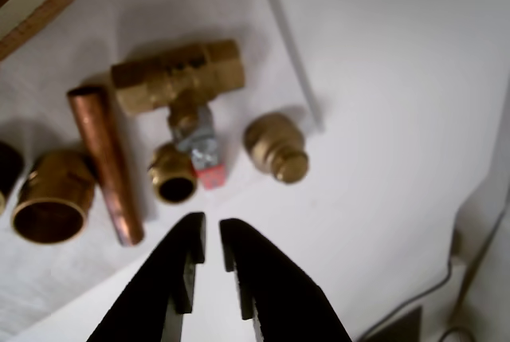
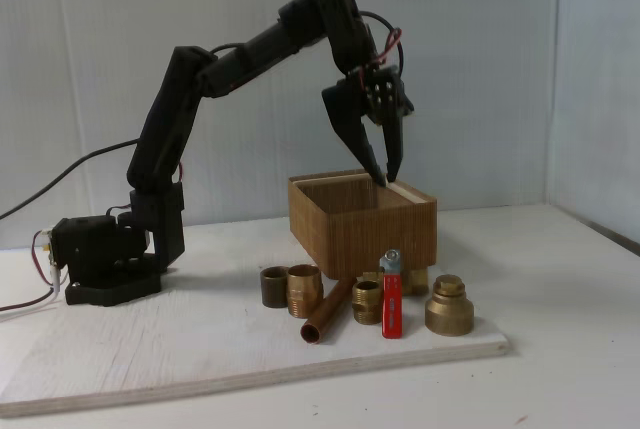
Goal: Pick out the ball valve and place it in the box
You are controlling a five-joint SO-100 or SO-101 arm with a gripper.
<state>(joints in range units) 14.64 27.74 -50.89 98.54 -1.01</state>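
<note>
The hand (image 2: 384, 173) hangs empty above the box (image 2: 362, 234), its 2 fingers a little apart at the tips and holding nothing; in the wrist view (image 1: 212, 238) the same narrow gap shows between the black fingertips. The ball valve (image 2: 392, 294) lies on the white board (image 2: 150, 349) on the desk, just near of the box's front wall, its red lever pointing toward the near edge in the fixed view. To its left there sit a small brass fitting (image 2: 366, 301), a copper pipe (image 2: 326, 313) and 2 more fittings, and to its right a stepped brass cap (image 2: 449, 305), all close by. In the wrist view the valve's brass body (image 1: 177, 76) lies crosswise, with the silver nut (image 1: 199, 149) below it. Solid brass will likely be heavy for its size, rigid and smooth, so it may slip or swing if pinched off-centre. The flat lever probably offers the best hold, taken across its 2 long edges close to the nut, since the neighbours crowd the body.
</note>
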